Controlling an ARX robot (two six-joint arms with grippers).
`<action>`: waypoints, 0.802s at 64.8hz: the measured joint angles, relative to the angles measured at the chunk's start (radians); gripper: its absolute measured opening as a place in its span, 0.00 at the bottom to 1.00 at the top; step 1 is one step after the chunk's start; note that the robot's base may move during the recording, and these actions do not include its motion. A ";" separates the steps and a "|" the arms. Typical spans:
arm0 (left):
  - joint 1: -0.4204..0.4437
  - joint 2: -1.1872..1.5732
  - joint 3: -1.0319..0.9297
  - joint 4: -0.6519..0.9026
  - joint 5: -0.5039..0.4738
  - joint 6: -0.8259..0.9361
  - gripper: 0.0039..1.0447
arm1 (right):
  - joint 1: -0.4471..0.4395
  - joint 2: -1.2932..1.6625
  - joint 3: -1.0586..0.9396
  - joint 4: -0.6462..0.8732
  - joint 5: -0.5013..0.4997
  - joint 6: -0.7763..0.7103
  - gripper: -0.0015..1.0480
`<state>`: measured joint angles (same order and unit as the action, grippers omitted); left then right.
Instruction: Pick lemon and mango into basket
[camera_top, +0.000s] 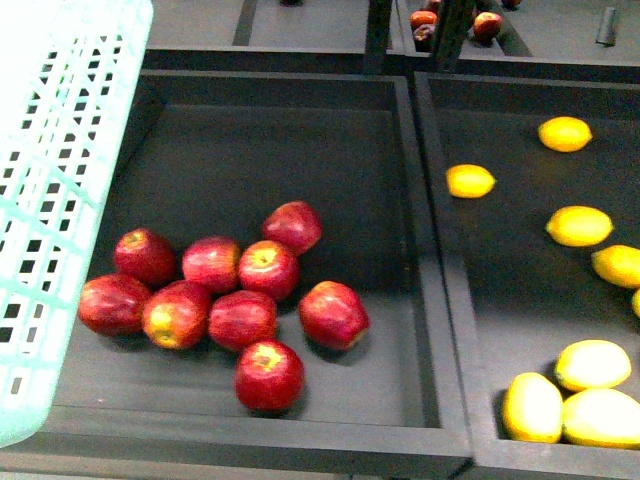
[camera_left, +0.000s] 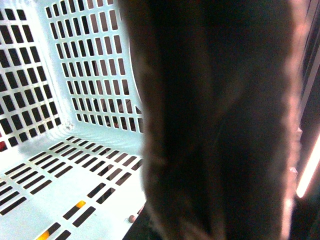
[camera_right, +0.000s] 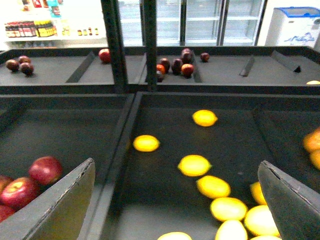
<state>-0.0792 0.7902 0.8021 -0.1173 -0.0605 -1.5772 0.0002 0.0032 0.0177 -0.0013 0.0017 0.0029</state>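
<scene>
The pale teal basket (camera_top: 60, 200) hangs at the far left of the front view, over the edge of the apple bin. In the left wrist view I look into its slotted floor (camera_left: 60, 175). Its dark handle (camera_left: 215, 125) is a blurred band that hides my left gripper, which is shut on it. Several lemons (camera_top: 579, 226) lie in the right-hand bin. My right gripper (camera_right: 175, 161) hovers open above the lemons (camera_right: 194, 165), touching none. A yellow-orange fruit (camera_right: 312, 141), cut off by the frame edge in the bin beyond, looks like the mango.
Several red apples (camera_top: 240, 290) lie in the middle bin. A raised dark divider (camera_top: 440, 280) separates it from the lemon bin. More apples (camera_right: 175, 65) sit in the back row of bins behind black posts (camera_right: 112, 45). Glass-door fridges stand beyond.
</scene>
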 joint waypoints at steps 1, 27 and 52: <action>0.000 0.000 0.000 0.000 0.000 0.000 0.05 | 0.000 0.000 0.000 0.000 0.000 0.000 0.92; 0.004 -0.003 0.000 0.000 -0.004 0.013 0.05 | -0.001 0.000 -0.001 0.000 -0.006 0.000 0.92; -0.118 0.362 0.301 -0.457 -0.067 0.572 0.05 | -0.001 0.000 -0.001 0.000 -0.002 0.000 0.92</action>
<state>-0.1974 1.1526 1.1027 -0.5747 -0.1272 -1.0050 -0.0010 0.0032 0.0170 -0.0013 -0.0006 0.0029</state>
